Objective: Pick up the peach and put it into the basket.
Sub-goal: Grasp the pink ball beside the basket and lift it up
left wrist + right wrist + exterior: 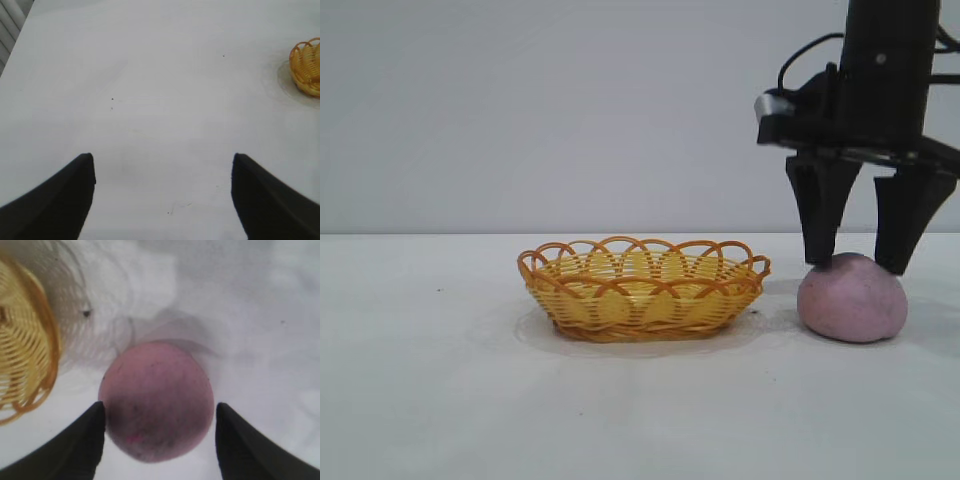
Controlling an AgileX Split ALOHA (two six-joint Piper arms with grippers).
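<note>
The pink-mauve peach (851, 298) rests on the white table to the right of the yellow and orange woven basket (642, 288). My right gripper (857, 265) hangs open straight over the peach, its two black fingertips at the level of the peach's top, one on each side. In the right wrist view the peach (156, 400) sits between the open fingers (75, 445), with the basket's rim (30, 355) beside it. My left gripper (162, 172) is open and empty over bare table, far from the basket (306, 66); it does not show in the exterior view.
The white table (470, 400) stretches wide to the left of and in front of the basket. A plain pale wall stands behind. A small dark speck (86, 313) lies on the table near the basket.
</note>
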